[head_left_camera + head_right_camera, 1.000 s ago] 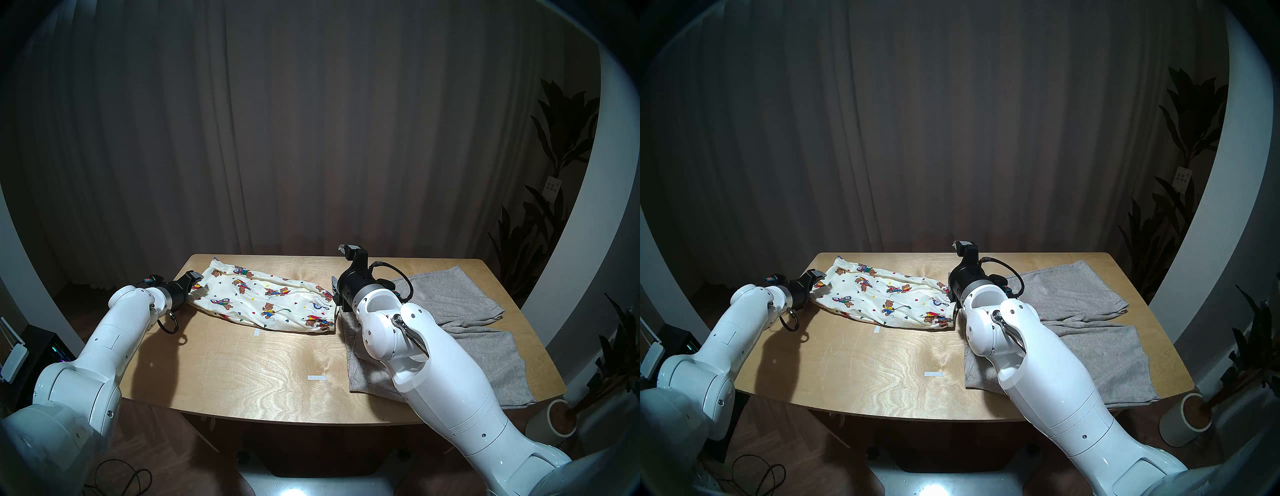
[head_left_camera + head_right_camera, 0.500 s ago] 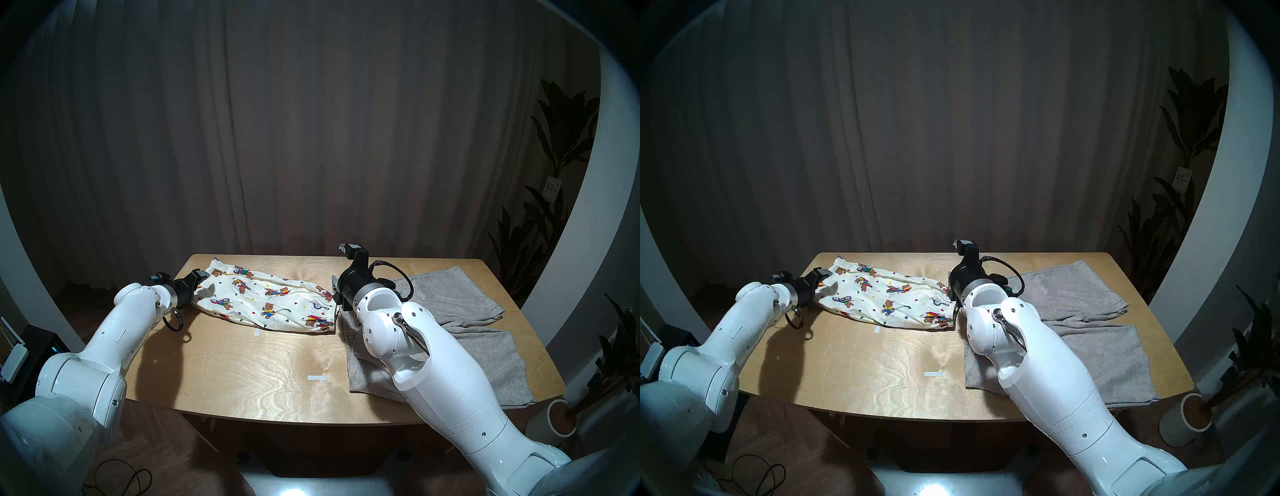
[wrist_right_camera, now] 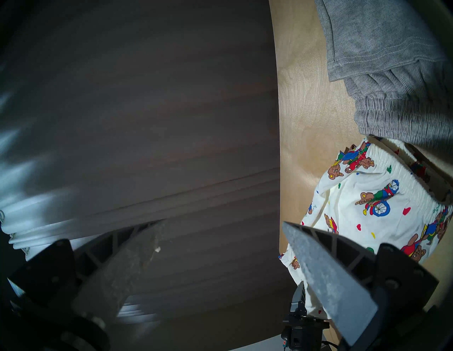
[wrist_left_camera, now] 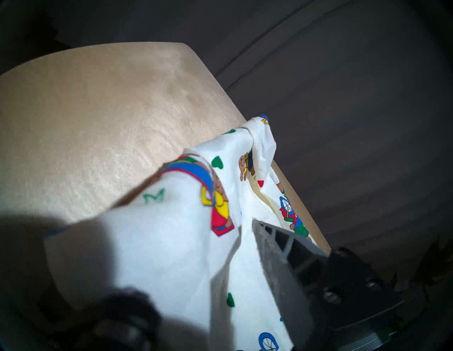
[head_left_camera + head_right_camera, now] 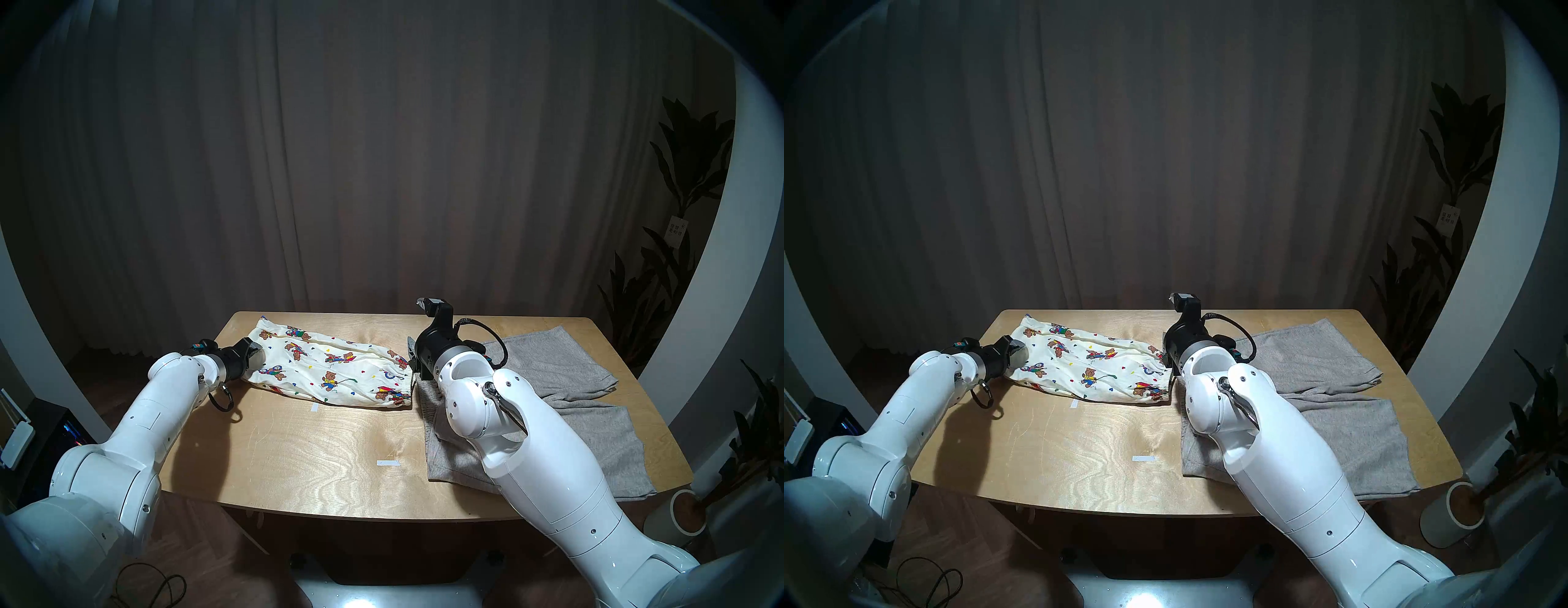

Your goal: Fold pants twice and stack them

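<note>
Cream cotton shorts w/ teddy-bear & heart print (image 5: 335,367) lie long on the wooden desk (image 5: 305,458), elastic waist by the right fingers (image 3: 220,247), which are spread wide, empty. Plain grey knit shorts (image 5: 564,382) spread flat beyond. Left fingers (image 5: 253,353), vs 1 s ago, shifted in over the hem, narrowing; cloth between them, pinch can't tell.

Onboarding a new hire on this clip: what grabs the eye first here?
The cream shorts printed with colourful teddy bears and hearts, spread across the far left of the light wooden table, with the left gripper at their left end. Next, the plain heather-grey knit shorts lie flat on the right side, partly behind the raised right gripper, whose jaws stand open and empty.
</note>
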